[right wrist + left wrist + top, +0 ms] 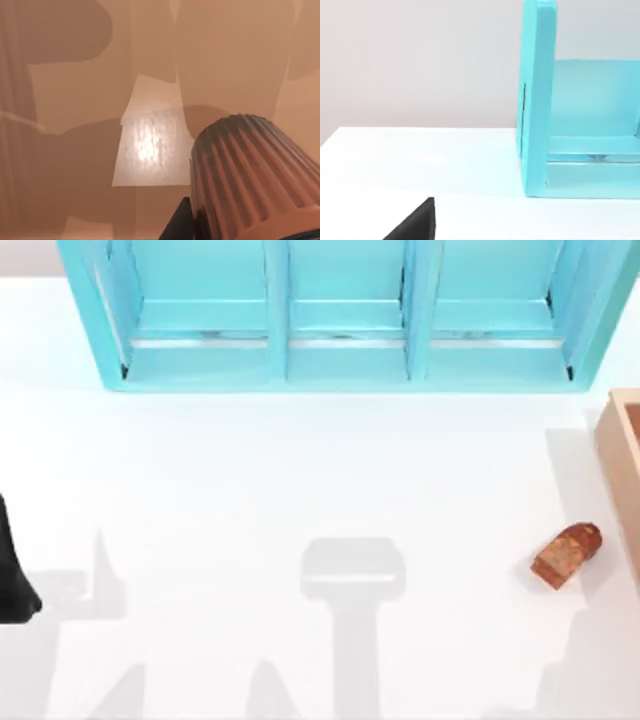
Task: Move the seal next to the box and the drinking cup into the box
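The reddish-brown, orange-mottled seal [567, 554] lies on the white table at the right, just to the left of the tan box [617, 445], whose corner shows at the right edge. In the right wrist view the ribbed pinkish-brown drinking cup [250, 170] hangs close to the camera over the box's reddish-brown inside [75, 125]. My right gripper [225, 227] is shut on the cup, with one dark finger [177, 225] against its wall. My left arm [12, 580] is parked at the table's left edge, and a dark tip of its gripper [415, 225] shows in the left wrist view.
A big turquoise shelf unit [340, 315] with three bays stands along the back of the table; its side wall [538, 100] shows in the left wrist view. White tabletop [300, 480] spreads between the shelf and the front edge, crossed by arm shadows.
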Available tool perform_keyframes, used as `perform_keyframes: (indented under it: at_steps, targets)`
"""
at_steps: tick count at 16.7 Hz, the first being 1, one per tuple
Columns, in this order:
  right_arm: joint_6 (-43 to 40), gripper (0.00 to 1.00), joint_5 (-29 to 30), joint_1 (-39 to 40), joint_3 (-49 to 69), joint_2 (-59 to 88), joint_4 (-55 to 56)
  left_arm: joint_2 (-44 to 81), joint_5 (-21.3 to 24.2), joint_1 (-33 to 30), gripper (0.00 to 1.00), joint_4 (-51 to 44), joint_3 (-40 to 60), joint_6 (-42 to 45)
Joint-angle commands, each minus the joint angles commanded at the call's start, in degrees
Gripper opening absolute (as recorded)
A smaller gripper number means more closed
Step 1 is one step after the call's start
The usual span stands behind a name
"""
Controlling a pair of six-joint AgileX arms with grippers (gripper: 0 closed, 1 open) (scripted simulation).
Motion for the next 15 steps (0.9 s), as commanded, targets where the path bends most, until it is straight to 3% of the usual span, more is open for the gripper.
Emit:
perform_keyframes:
  at_steps: [5, 15]
  targets:
    - [0.0, 0.98, 0.0, 0.0, 0.0, 0.0, 0.0, 0.0, 0.0, 0.0, 1.0, 0.0, 0.0, 0.0]
    - [-0.03, 1.0, -0.09, -0.02, 0.16, -0.13, 0.06, 0.0, 0.0, 0.0, 1.0, 0.0, 0.0, 0.0]
